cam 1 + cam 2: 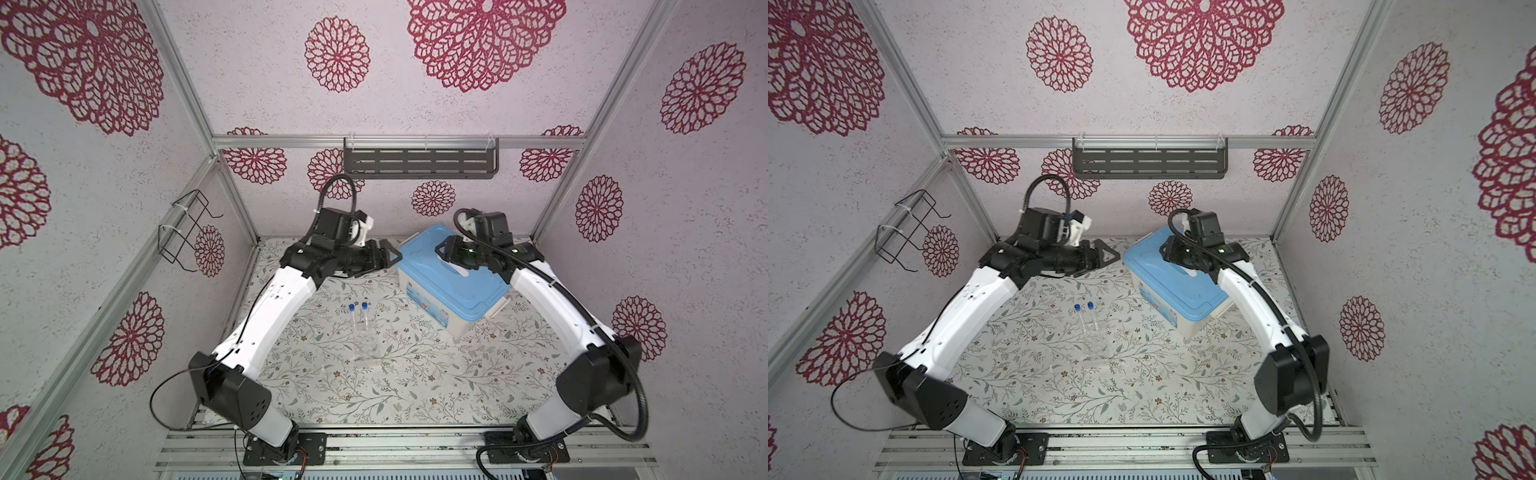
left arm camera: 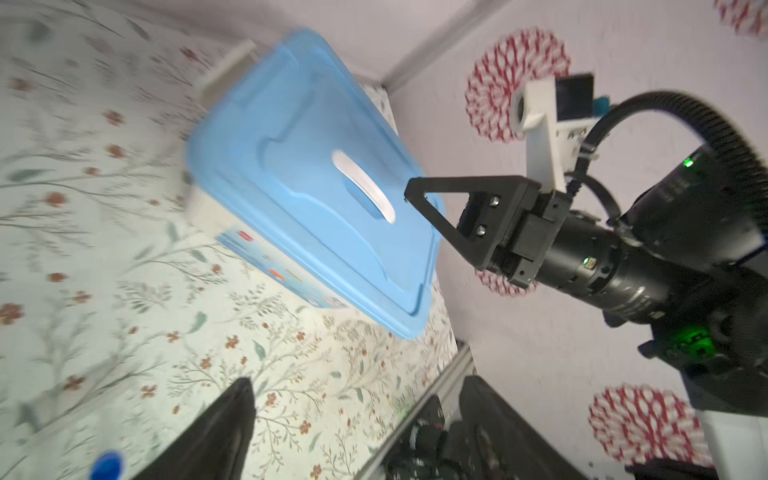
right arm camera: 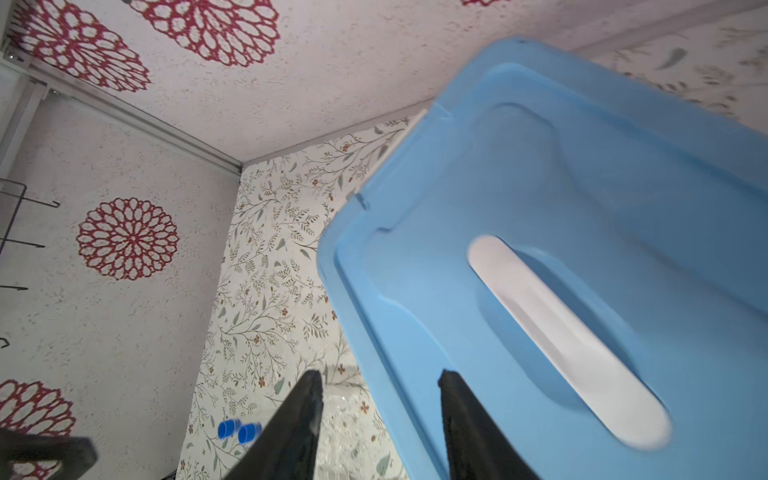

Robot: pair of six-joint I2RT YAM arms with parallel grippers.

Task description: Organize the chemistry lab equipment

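Observation:
Two slim clear tubes (image 1: 360,322) (image 1: 1084,318) with blue caps stand side by side in a clear plastic stand (image 1: 369,353) (image 1: 1098,351) at mid-table in both top views. The caps (image 3: 239,431) and the stand (image 3: 347,419) also show in the right wrist view, and one cap (image 2: 107,465) shows in the left wrist view. My left gripper (image 1: 388,259) (image 1: 1100,262) (image 2: 357,380) hangs open and empty behind the tubes, just left of the tub. My right gripper (image 1: 446,254) (image 1: 1166,249) (image 3: 380,374) hovers open over the tub lid's left edge, holding nothing.
A large white tub with a blue lid (image 1: 449,282) (image 1: 1175,282) (image 2: 299,187) (image 3: 540,199) sits at the back right, with a white handle (image 3: 561,340) in the lid. A dark slotted shelf (image 1: 419,162) hangs on the back wall. A wire rack (image 1: 187,232) hangs on the left wall.

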